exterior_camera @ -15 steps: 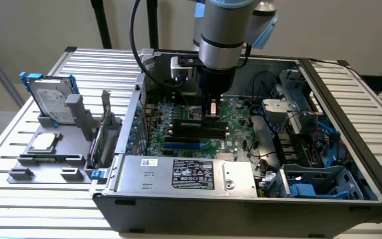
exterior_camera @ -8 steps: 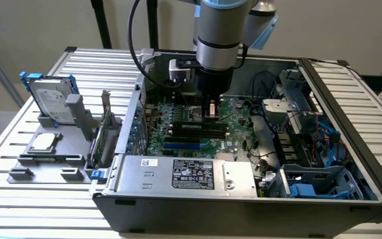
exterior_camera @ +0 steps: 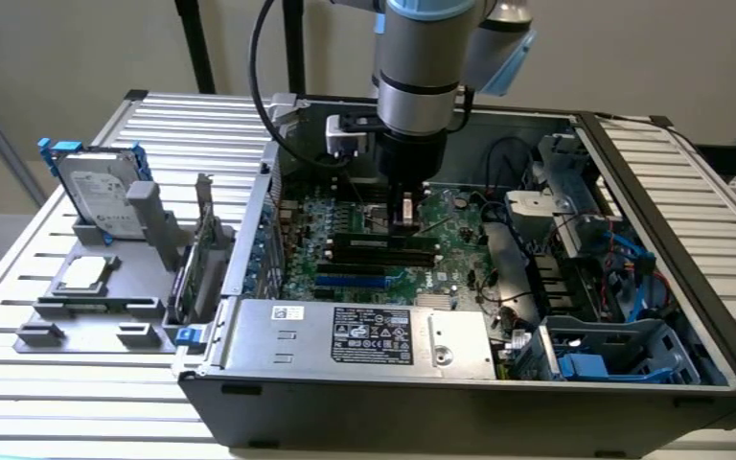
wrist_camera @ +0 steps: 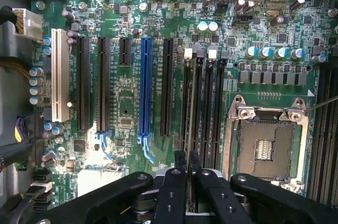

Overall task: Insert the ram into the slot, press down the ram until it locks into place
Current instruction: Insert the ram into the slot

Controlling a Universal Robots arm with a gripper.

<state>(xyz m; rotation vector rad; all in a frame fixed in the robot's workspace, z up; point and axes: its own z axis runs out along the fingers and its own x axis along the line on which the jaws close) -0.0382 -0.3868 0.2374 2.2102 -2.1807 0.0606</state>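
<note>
- black fingers (wrist_camera: 178,182) of my gripper (wrist_camera: 187,156) stand narrow, almost together, with just a thin dark line between them. whether the ram is pinched in that line i cannot tell.
- in the exterior view my gripper (exterior_camera: 406,220) hangs straight down from the arm (exterior_camera: 420,77) inside the open computer case (exterior_camera: 675,182). its tip is low over the green motherboard (exterior_camera: 451,206).
- the slot (wrist_camera: 188,102) in line with my fingertips is one of four alike black ones lying side by side. it is the outer one of the row, on the side toward the blue slot (wrist_camera: 145,86).
- two of the four carry pale end latches.
- the four together lie between the blue slot and the square metal processor socket (wrist_camera: 264,145).
- in the exterior view the black slots (exterior_camera: 381,251) sit just at 7 o'clock of my gripper tip, very near it. i cannot tell whether the tip touches them.
- a silver power supply (exterior_camera: 368,335) with a dark label fills the case at 6 o'clock of the motherboard.
- at 9 o'clock of the case a hard drive (exterior_camera: 100,196) stands upright in a grey fixture (exterior_camera: 87,307) on the slatted metal worktop (exterior_camera: 35,393).
</note>
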